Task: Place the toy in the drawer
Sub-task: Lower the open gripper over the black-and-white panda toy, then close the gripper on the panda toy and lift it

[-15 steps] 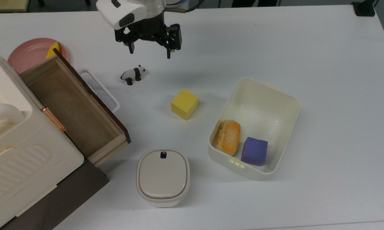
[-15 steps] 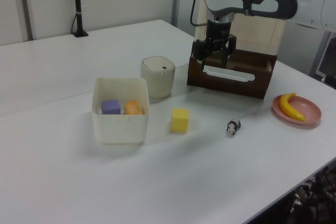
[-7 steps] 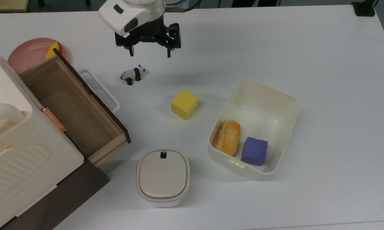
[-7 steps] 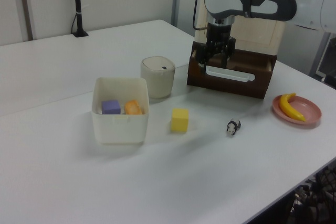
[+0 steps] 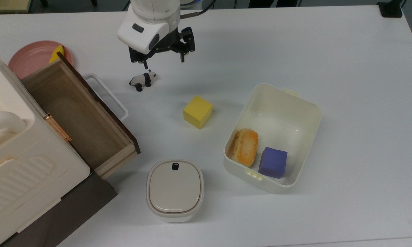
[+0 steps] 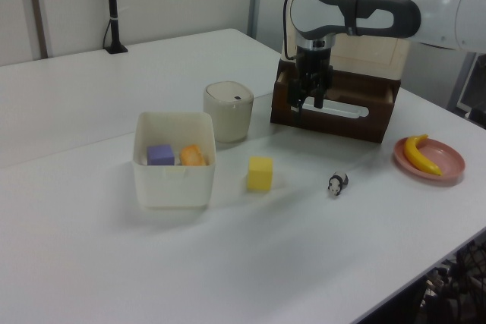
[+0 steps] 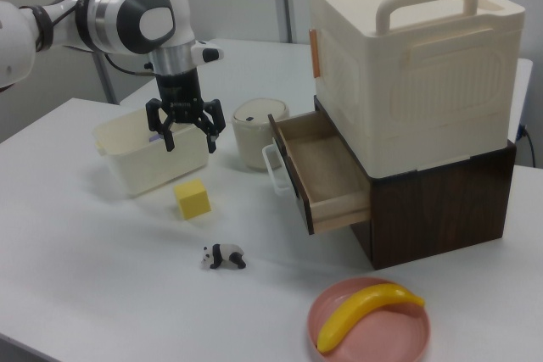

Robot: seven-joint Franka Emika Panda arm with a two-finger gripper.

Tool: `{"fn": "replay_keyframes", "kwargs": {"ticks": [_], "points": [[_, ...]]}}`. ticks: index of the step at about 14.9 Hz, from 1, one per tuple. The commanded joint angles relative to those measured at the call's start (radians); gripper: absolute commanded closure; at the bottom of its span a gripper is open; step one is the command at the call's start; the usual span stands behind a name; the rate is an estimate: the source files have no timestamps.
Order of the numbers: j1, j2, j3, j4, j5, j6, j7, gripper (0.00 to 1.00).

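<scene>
Yellow cube (image 5: 198, 112) on surface (image 5: 346, 68) near jaws; tub (image 5: 309, 106) beyond holds purple cube (image 5: 273, 162), bread (image 5: 245, 146); lidded pot (image 5: 175, 190); banana (image 7: 365, 314) on pink plate (image 7: 407, 336).

Lighting evenly and brightly from overhead, washing the white tabletop (image 5: 329, 51) pale. Casting only soft, faint shadows beside the yellow foam cube (image 5: 197, 111) and inside the cream plastic open tub (image 5: 295, 103). Showing mild grain in the left view, slight dimming toward the tabletop's near edge.
</scene>
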Motion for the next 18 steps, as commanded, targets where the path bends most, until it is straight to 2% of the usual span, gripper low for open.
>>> {"fn": "replay_keyframes", "kwargs": {"ticks": [1, 7, 8, 10, 11, 14, 18], "points": [[0.01, -0.009, -0.002, -0.03, 0.017, -0.018, -0.042, 0.04], [0.02, 0.011, 0.001, -0.042, 0.009, -0.016, -0.042, 0.05], [0.024, 0.008, 0.001, -0.056, 0.014, -0.028, -0.01, 0.01], [0.021, 0.01, 0.001, -0.087, 0.015, -0.019, 0.325, 0.0], [0.016, 0.01, 0.001, -0.096, 0.015, -0.015, 0.399, 0.0], [-0.024, 0.01, -0.01, -0.139, 0.017, 0.013, 0.532, 0.0], [-0.096, -0.004, -0.011, -0.282, 0.005, 0.227, 0.559, 0.0]]}}
